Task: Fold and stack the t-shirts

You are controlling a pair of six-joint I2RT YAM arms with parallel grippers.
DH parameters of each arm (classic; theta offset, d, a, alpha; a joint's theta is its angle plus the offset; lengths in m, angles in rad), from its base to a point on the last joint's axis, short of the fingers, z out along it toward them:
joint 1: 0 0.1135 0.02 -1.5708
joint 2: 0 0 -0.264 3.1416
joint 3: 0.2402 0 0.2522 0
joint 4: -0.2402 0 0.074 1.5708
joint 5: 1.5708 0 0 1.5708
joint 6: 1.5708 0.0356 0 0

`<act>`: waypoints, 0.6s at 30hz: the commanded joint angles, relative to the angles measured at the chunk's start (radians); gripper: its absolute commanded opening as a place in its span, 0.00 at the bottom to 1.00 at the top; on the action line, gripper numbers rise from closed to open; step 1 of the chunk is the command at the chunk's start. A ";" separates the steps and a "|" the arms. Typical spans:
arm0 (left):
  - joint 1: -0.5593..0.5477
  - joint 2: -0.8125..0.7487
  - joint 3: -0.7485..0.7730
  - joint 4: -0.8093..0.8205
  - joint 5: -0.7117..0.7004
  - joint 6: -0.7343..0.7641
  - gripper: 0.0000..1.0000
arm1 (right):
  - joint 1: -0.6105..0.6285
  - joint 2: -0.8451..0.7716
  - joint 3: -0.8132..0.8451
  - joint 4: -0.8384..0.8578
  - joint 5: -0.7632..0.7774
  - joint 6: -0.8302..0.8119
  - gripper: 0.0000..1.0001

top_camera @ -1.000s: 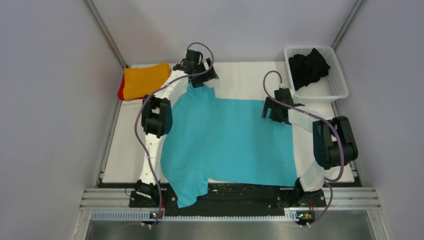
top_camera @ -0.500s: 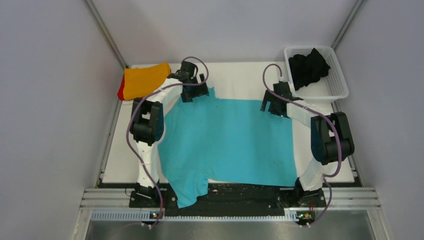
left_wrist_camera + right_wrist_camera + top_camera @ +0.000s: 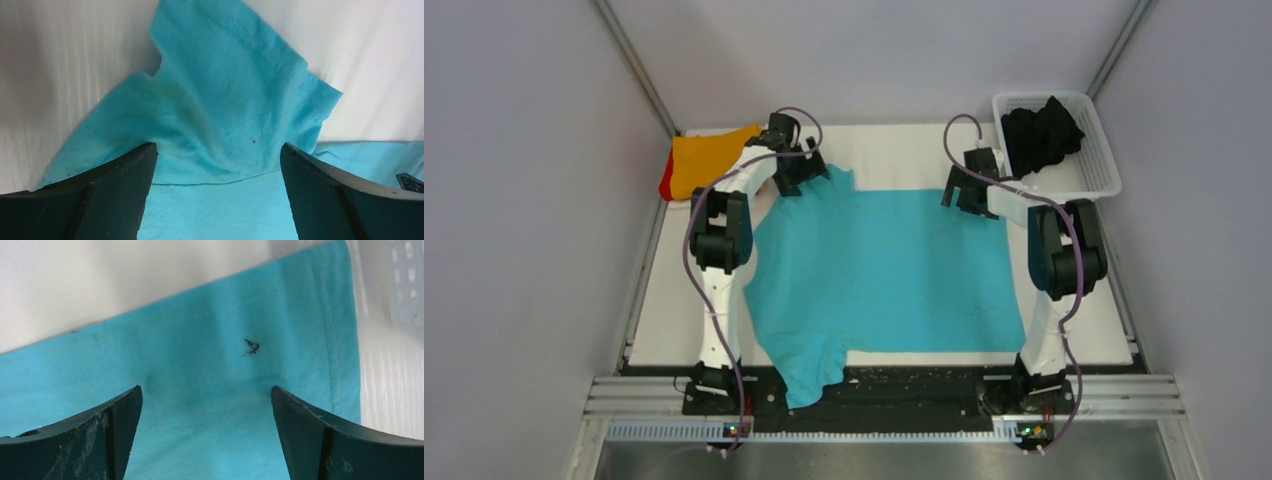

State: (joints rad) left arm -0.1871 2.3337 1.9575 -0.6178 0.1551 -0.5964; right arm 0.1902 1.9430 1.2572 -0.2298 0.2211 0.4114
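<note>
The turquoise t-shirt [image 3: 884, 270] lies spread flat over the middle of the white table, one sleeve hanging over the near edge. My left gripper [image 3: 796, 180] is open at its far left corner, over a bunched sleeve [image 3: 235, 100]. My right gripper [image 3: 964, 196] is open at the far right corner, its fingers [image 3: 320, 435] pressing down on the hemmed cloth [image 3: 220, 365]. An orange shirt [image 3: 714, 158] lies folded on a red one [image 3: 666, 183] at the far left. The black shirt [image 3: 1039, 135] is heaped in the basket.
The white mesh basket [image 3: 1092, 170] stands at the far right corner, close to my right gripper; its wall shows in the right wrist view [image 3: 405, 285]. Grey walls close in on both sides. A black strip [image 3: 904, 385] runs along the near table edge.
The right arm has reached further back and the left outward, and the shirt's far edge has slid toward the back of the table. The shirt lies about as flat and wide as before. Both grippers stay open.
</note>
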 commanded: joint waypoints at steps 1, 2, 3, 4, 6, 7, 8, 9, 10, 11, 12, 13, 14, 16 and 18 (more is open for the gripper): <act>0.032 0.127 0.105 -0.023 0.054 -0.007 0.99 | -0.018 0.108 0.088 -0.038 -0.005 -0.017 0.99; 0.036 0.144 0.135 -0.023 0.060 -0.010 0.99 | -0.018 0.125 0.111 -0.047 -0.006 -0.017 0.99; 0.040 0.164 0.163 -0.021 0.069 -0.015 0.99 | -0.021 0.141 0.136 -0.053 -0.007 -0.019 0.99; 0.043 0.181 0.195 -0.018 0.077 -0.016 0.99 | -0.020 0.156 0.159 -0.057 -0.006 -0.019 0.99; 0.048 0.220 0.260 -0.017 0.091 -0.020 0.99 | -0.021 0.186 0.204 -0.066 -0.009 -0.026 0.99; 0.052 0.237 0.291 -0.018 0.093 -0.024 0.99 | -0.022 0.199 0.227 -0.072 -0.010 -0.027 0.99; 0.057 0.252 0.316 -0.018 0.097 -0.032 0.99 | -0.022 0.213 0.253 -0.080 -0.010 -0.030 0.99; 0.066 0.265 0.335 -0.013 0.102 -0.039 0.99 | -0.022 0.228 0.286 -0.087 -0.010 -0.033 0.99; 0.075 0.272 0.347 -0.004 0.109 -0.049 0.99 | -0.022 0.240 0.309 -0.093 -0.012 -0.039 0.99; 0.084 0.276 0.354 0.016 0.117 -0.060 0.99 | -0.022 0.251 0.331 -0.098 -0.012 -0.042 0.99; 0.093 0.275 0.358 0.036 0.126 -0.070 0.99 | -0.022 0.263 0.351 -0.102 -0.014 -0.047 0.99; 0.101 0.274 0.363 0.054 0.133 -0.075 0.99 | -0.022 0.271 0.372 -0.104 -0.014 -0.050 0.99; 0.107 0.273 0.372 0.066 0.135 -0.078 0.99 | -0.022 0.279 0.392 -0.106 -0.014 -0.053 0.99; 0.113 0.274 0.417 0.074 0.132 -0.075 0.99 | -0.022 0.292 0.435 -0.106 -0.021 -0.060 0.99; 0.113 0.263 0.461 0.077 0.138 -0.069 0.99 | -0.022 0.297 0.477 -0.117 -0.042 -0.064 0.99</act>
State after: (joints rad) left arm -0.0994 2.5782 2.3428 -0.5850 0.3061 -0.6685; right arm 0.1734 2.2044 1.6535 -0.3153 0.2337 0.3595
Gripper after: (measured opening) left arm 0.986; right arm 0.986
